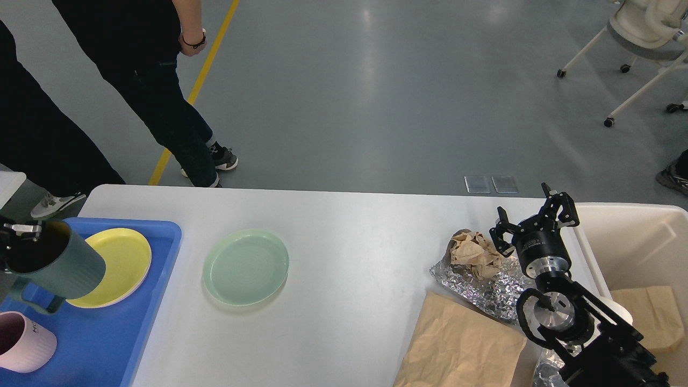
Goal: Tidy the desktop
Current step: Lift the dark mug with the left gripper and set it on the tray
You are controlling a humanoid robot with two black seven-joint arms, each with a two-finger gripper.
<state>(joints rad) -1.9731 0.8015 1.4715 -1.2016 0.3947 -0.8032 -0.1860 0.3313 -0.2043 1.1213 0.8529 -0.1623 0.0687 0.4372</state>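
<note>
The white desktop (355,236) fills the lower half of the head view. At its far left edge my left gripper (19,239) is shut on the rim of a dark green mug (59,269), which hangs tilted over the blue tray (171,232), beside a yellow plate (121,260) and above a pink mug (21,344). A light green plate (245,267) lies on the desktop. My right gripper (535,221) stands open at the right, empty, just beside a crumpled brown paper ball (472,252) on foil (478,287).
A flat brown paper bag (462,344) lies at the front right. A cream bin (639,236) at the right edge holds another paper bag (653,312). A person (156,80) stands just beyond the table's far left corner. A wheeled chair (639,32) is at the back right.
</note>
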